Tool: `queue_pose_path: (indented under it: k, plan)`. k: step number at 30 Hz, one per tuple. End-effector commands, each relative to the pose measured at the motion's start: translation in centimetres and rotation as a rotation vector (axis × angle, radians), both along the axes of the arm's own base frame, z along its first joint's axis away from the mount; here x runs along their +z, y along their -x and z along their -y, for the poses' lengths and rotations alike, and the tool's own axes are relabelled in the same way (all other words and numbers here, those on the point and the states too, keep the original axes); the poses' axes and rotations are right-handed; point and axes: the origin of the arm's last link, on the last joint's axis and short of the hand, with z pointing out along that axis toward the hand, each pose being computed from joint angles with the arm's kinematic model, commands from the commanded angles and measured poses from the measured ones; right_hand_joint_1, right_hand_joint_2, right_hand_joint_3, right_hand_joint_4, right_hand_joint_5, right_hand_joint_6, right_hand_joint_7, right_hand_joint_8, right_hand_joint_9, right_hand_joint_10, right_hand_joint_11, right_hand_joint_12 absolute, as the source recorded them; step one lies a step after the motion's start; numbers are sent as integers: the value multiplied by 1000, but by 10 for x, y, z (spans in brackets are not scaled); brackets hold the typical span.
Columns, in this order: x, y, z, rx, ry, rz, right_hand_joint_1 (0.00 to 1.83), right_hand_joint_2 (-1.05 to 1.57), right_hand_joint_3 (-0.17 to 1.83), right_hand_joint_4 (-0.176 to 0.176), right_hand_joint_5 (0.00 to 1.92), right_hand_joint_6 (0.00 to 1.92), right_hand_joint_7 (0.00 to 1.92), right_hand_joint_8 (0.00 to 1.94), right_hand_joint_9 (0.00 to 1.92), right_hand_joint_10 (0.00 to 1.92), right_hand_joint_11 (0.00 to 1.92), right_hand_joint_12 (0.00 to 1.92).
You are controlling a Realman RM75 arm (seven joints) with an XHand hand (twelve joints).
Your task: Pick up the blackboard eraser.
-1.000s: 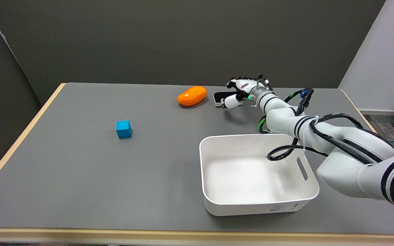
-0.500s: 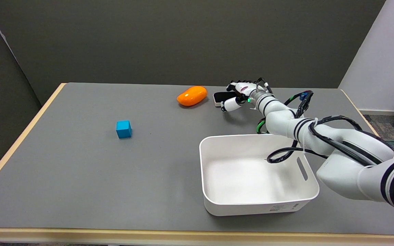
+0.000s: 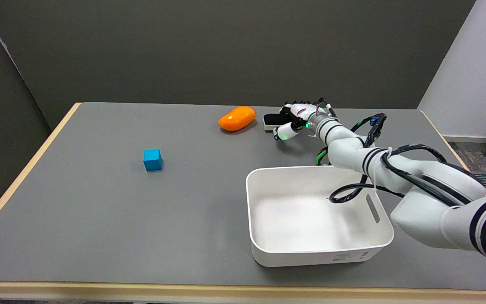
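Four things lie on the grey table (image 3: pixel 99 219), seen from its near edge outward. Nearest is a white plastic bin (image 3: pixel 264 249), rectangular with rounded corners and a slot handle in its right wall, standing at the near right. The white right arm (image 3: pixel 399 173), ringed with black bands and trailed by black cables, reaches in from the lower right and passes over the bin's far right corner. Farther back and well to the left sits a small blue cube (image 3: pixel 152 159), apart from everything else. Toward the far edge lies an orange oval object (image 3: pixel 236 118), smooth and glossy, and just to its right is the blackboard eraser (image 3: pixel 271 121): a low, flat block with a black top face and a white side, lying flat on the table near the far edge. The right hand (image 3: pixel 294 120) is at the eraser's right end, its dark fingers (image 3: pixel 295 104) arched over the top and its white thumb (image 3: pixel 284 131) on the near side; whether they actually grip the eraser or only surround it, I cannot tell at this size.
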Motion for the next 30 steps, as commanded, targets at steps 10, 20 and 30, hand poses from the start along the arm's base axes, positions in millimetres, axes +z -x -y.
queue_pose_path:
  k: [10, 20, 30]
  plan:
    - [-3, -6, 0, 46, -20, -8, 758, 1267, 232, 149, 518, 1673, 636, 927, 497, 985, 158, 1196]
    - [-3, -17, -1, 96, -45, -2, 806, 1229, 266, 123, 561, 1632, 644, 1158, 548, 1076, 222, 1319]
    - [2, -18, -8, 130, -42, 24, 827, 1213, 282, 106, 578, 1616, 639, 1198, 565, 1106, 243, 1354]
